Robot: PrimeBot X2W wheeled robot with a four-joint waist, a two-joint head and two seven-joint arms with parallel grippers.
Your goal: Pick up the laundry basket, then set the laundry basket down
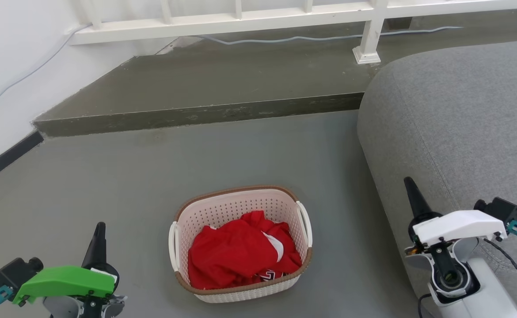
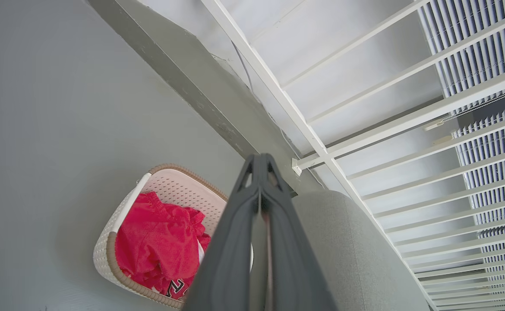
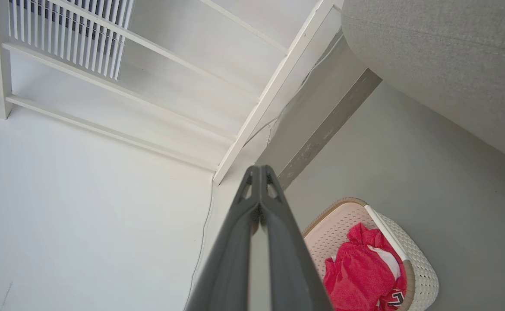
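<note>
Two grippers flank the laundry basket (image 1: 236,210), and neither touches it. The left gripper (image 1: 100,229) sits well off to its left. The right gripper (image 1: 409,187) is well off to its right, in front of the grey sofa (image 1: 453,123). Each has its dark fingers pressed together on nothing, which both wrist views make plain.

The basket stands upright on the grey floor (image 1: 108,176), near the sofa's rounded end, with a crumpled red garment (image 1: 241,249) lying inside. Its left handle (image 1: 173,245) and right handle (image 1: 305,223) are both free.

The set-down therefore looks already done, and this is the retreat. The next move likely calls for the arms to move farther out from the basket on either side. The basket should then stay on the floor, and no further lift should follow.
</note>
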